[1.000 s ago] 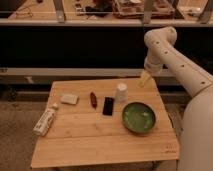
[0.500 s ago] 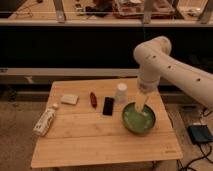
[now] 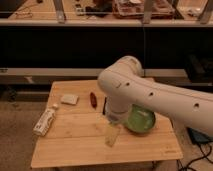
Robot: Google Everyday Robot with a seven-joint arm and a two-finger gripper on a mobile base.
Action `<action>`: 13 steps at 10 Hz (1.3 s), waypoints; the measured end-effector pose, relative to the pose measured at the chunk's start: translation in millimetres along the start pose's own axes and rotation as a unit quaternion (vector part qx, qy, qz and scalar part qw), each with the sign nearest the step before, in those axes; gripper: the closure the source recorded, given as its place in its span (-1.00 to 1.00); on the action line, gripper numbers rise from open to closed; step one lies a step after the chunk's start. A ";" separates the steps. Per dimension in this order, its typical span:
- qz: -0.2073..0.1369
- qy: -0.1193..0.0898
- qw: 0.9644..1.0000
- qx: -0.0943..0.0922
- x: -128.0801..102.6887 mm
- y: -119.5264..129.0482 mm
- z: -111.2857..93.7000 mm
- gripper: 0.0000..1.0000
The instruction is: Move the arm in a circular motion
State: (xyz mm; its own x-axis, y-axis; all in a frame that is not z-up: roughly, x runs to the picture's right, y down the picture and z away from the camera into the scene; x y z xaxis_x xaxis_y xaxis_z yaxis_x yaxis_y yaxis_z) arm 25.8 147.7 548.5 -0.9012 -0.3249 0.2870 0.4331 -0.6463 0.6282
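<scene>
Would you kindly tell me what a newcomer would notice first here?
The big white arm reaches in from the right across the wooden table, its pale gripper hanging over the front middle. Partly hidden behind the arm sits a green bowl, and a white bottle lies near the left edge.

My gripper hangs over the front middle of the table, which has a light wooden top and stands on a dull brown floor. Behind the table, a long dark shelving unit spans the full width of the view. A pale grey ledge crosses it just above table-top level. A lighter upper shelf crosses it near the top, with grey upright posts rising from it. The upper shelf bears clutter too blurred to identify. A dark cable lies on the floor at right. Lighting is warm and dim.
</scene>
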 end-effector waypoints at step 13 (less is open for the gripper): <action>0.012 0.124 0.989 -0.085 174.7 306.5 22.8 -0.60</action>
State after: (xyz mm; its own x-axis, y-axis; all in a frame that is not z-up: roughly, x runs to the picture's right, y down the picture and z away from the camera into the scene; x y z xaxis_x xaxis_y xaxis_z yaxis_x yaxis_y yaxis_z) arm 0.7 -91.5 807.6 -0.8676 -0.4869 0.1012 0.4699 -0.7360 0.4874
